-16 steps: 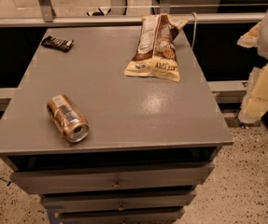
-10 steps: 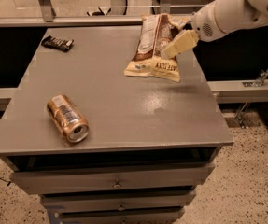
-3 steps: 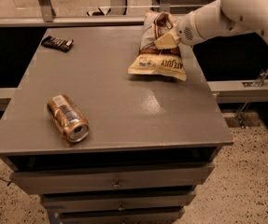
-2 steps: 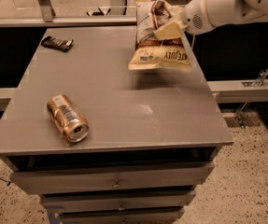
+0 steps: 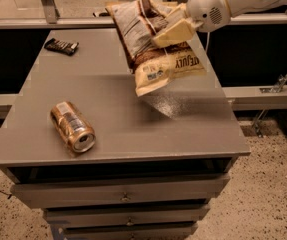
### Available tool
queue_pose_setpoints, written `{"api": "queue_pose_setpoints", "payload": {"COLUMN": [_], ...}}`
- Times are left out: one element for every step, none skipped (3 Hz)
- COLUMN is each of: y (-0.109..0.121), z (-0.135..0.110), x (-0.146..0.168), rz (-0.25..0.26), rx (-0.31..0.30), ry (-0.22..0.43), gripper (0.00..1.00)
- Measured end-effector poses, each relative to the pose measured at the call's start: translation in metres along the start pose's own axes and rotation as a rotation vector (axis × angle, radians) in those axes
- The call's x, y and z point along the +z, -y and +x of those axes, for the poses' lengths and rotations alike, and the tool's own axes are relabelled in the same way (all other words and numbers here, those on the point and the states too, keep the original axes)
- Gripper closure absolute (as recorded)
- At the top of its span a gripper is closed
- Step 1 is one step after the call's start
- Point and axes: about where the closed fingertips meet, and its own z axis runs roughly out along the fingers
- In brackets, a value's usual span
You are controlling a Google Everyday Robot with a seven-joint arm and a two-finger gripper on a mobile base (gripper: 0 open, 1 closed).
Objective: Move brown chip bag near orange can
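One flat grey counter [image 5: 193, 129] carries everything, rectangular with straight, lipless edges. Its middle and whole right front lie bare, with a dull sheen under the bag. Below the front edge sit stacked drawers [image 5: 123, 194], all closed, contents hidden. A speckled floor [image 5: 268, 184] lies to the right.

My white arm [image 5: 218, 4] comes in from the upper right, smooth and rounded. My gripper [image 5: 164, 36] is over the far right part of the counter. Its cream fingers [image 5: 178, 30] are clamped on the upper half of the brown chip bag [image 5: 168, 66].

The bag hangs tilted, top toward the far edge. It is crinkly, brown and cream up top, with pale yellow below bearing dark lettering. Its lowest corner sits close over the surface; I cannot tell whether it touches.

The orange can [image 5: 73, 126] lies on its side near the front left, close to the front edge. It is well apart from the bag, with open counter between them. It is coppery metal with a pale label band, its shiny rim facing the front.

A small dark candy bar [image 5: 61, 46] lies flat near the far left corner.
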Motion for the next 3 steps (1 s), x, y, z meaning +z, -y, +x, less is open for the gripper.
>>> {"api": "queue_pose_setpoints", "payload": {"y": [-0.049,-0.079,-0.099], "z": [-0.006,-0.003,0.001], "x": [0.016,0.033,0.048], "rz": [-0.160,-0.252,-0.304], "rx": [-0.089,-0.124,-0.135], "ry": [-0.025,-0.052,-0.073], "gripper": [1.00,1.00,1.00]}}
